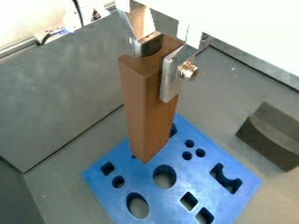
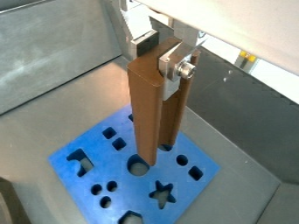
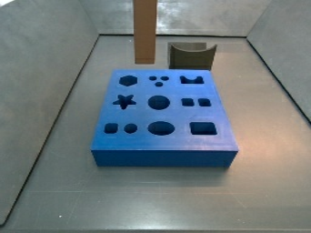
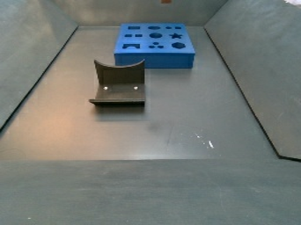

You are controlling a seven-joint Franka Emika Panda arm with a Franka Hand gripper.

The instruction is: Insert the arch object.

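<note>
Bare silver metal, lightly brushed, is seen on the gripper (image 1: 155,54) fingers (image 1: 176,74). A light-brown post (image 2: 156,109), smooth and matt w/ a wood-like look (could be plastic), is clamped between them. Below the gripper a blue board (image 3: 163,115) is shown, matt, foam- or plastic-like, w/ clean-cut holes. Well apart from the gripper, the arch object (image 4: 119,83) appears dark, matt, plastic-looking. The grey floor (image 4: 177,141) is smooth w/ faint sheen.
</note>
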